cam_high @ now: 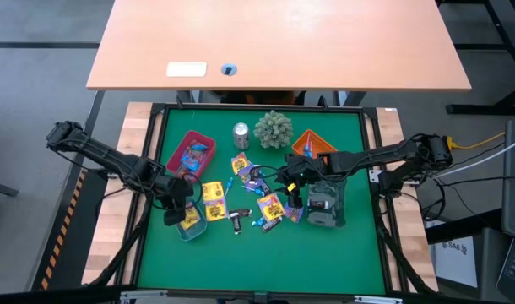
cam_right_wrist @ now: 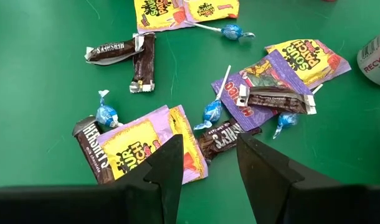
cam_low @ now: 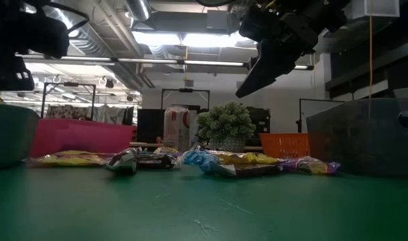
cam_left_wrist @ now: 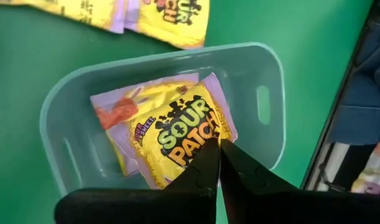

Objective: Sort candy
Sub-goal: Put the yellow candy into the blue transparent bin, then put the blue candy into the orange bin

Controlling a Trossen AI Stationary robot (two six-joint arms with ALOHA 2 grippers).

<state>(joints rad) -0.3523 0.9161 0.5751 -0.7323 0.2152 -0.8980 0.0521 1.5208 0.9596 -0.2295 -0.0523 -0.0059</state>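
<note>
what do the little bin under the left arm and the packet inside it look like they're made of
Bin: probably moulded plastic, pale teal and slightly see-through, with rounded corners and slot handles. Packet: looks like thin glossy printed plastic film, creased, with crimped edges.

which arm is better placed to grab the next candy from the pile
Right: its open end effector hangs over the loose candy. The left end effector is shut, over the bin with yellow packets.
</note>
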